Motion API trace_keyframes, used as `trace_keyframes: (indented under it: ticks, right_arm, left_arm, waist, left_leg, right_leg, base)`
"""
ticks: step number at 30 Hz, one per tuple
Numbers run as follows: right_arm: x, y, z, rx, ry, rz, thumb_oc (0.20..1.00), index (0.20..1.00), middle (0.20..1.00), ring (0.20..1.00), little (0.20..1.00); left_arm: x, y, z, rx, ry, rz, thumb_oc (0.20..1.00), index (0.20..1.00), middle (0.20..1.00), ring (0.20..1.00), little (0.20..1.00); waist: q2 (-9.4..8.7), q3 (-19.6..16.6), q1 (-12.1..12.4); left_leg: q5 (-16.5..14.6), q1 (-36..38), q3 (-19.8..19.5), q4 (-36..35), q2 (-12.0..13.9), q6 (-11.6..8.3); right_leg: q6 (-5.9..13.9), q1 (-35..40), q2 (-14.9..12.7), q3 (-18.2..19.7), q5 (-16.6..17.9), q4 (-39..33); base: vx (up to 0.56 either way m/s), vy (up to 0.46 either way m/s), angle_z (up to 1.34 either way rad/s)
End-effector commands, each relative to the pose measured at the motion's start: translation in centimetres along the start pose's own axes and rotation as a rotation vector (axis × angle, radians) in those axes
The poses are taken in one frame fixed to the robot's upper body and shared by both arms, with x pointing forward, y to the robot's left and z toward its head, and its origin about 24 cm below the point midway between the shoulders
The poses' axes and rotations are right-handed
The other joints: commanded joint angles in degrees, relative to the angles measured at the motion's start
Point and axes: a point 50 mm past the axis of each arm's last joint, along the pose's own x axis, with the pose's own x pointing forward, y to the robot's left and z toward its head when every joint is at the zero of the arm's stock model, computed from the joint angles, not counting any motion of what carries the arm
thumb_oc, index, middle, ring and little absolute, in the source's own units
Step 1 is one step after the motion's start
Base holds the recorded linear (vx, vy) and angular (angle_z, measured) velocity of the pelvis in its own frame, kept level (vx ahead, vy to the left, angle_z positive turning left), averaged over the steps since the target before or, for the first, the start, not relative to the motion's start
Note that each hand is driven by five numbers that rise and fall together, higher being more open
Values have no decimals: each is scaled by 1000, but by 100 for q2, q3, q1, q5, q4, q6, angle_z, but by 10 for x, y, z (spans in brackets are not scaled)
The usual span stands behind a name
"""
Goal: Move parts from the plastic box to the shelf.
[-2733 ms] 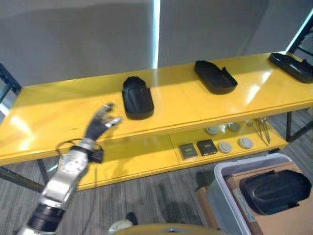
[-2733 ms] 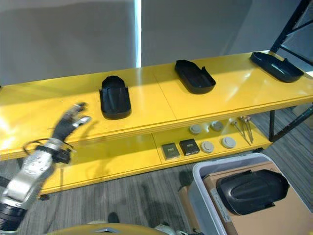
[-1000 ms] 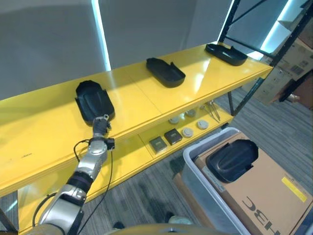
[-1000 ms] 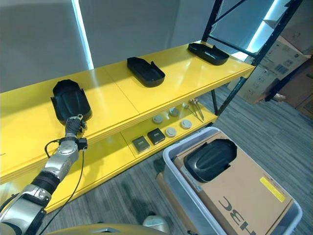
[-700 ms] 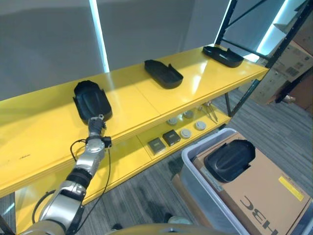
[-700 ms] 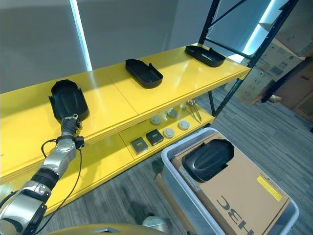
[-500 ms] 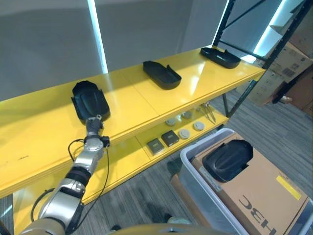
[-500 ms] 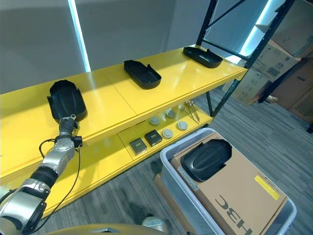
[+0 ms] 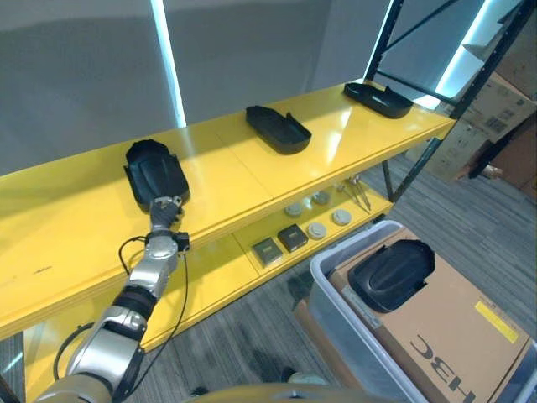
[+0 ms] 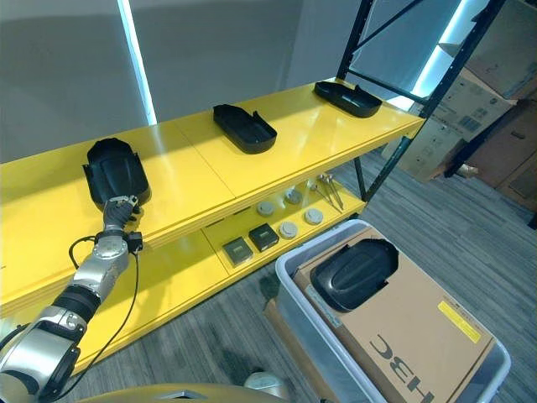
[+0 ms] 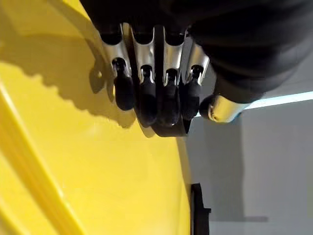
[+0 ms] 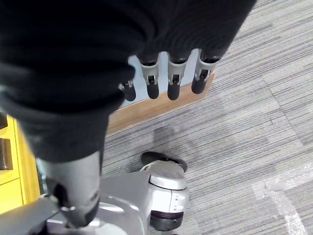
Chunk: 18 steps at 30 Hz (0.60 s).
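left hand (image 9: 167, 207): reaching over the front edge of the shelf's top board, fingers curled and close together, tips at the near end of the leftmost black part (image 9: 155, 175); in the left wrist view the fingers (image 11: 145, 93) are bent and curl round nothing.
right hand (image 12: 166, 81): hanging idle at the robot's side over the carpet, fingers relaxed and loosely apart, empty.
parts on the shelf (image 9: 75, 218): three black moulded pieces spaced along the top board, the leftmost one at the hand, the middle part (image 9: 278, 129) well apart from it, the far part (image 10: 347, 98) near the shelf's right end by the dark upright.
plastic box (image 10: 295, 315): grey tub on the floor at lower right, a cardboard carton (image 10: 419, 336) inside it, and one more black part (image 10: 353, 273) lying on top of that carton.
lower shelf: small round discs and two dark square pieces (image 9: 281, 244), not in play.
step in hand: looks like the tail end of a placement, the left hand curled against the leftmost piece, settling or nudging it rather than gripping.
next move: by my read, draw that hand back clear of the board without dragging the piece, then go to the box and close on the remaining part from above.
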Motion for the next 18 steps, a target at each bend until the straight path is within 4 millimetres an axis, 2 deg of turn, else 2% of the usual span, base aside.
trace_keyframes:
  ticks: [1,3,6,8,14,17,18]
  right_arm:
    - [1,-10,0,-24,0,-20,1000,1000,1000,1000,1000]
    - [2,-11,3,16,-2,-34,1000,1000,1000,1000,1000]
    - [2,-11,6,45,0,-53,1000,1000,1000,1000,1000]
    - [2,-12,5,56,3,-63,1000,1000,1000,1000,1000]
    - [2,-14,5,197,11,-127,1000,1000,1000,1000,1000]
    - [0,-5,0,328,29,-171,1000,1000,1000,1000,1000]
    - [0,-5,0,328,30,-171,1000,1000,1000,1000,1000]
  left_arm:
    - [-3,-7,53,-104,-263,-121,1000,1000,1000,1000,1000]
    - [-26,-7,71,-125,-345,-239,1000,1000,1000,1000,1000]
    - [-50,4,76,-163,-380,-339,1000,1000,1000,1000,1000]
    - [-58,10,72,-208,-359,-361,1000,1000,1000,1000,1000]
    - [-87,23,54,-139,-319,-537,1000,1000,1000,1000,1000]
    - [-100,22,50,-137,-311,-666,1000,1000,1000,1000,1000]
    - [-100,22,50,-136,-311,-666,1000,1000,1000,1000,1000]
  waist:
    - [97,14,147]
    - [136,60,349]
    - [181,85,573]
    - [197,86,661]
    - [288,131,959]
    - [296,200,974]
    - [295,200,975]
  left_leg:
    - [-723,-73,-814,698,260,-42]
    - [-747,-101,-928,698,208,-30]
    - [-771,-150,-1072,719,125,-6]
    - [-783,-181,-1150,739,81,14]
    - [-777,-257,-1423,662,-180,166]
    - [-856,-188,-1241,544,-390,284]
    - [-856,-186,-1239,542,-391,284]
  right_leg:
    - [344,-199,-104,-5,-166,203]
    - [334,-158,-147,-98,-150,193]
    - [333,-116,-205,-185,-129,194]
    - [342,-110,-240,-213,-122,214]
    - [462,-210,-466,-264,-43,463]
    - [756,-531,-808,-461,465,560]
    - [756,-531,-808,-459,465,560]
  base:
    - [-127,55,4]
    - [-145,70,6]
    - [-151,91,22]
    - [-122,86,17]
    - [-134,125,22]
    - [-122,65,3]
    - [-154,6,-14]
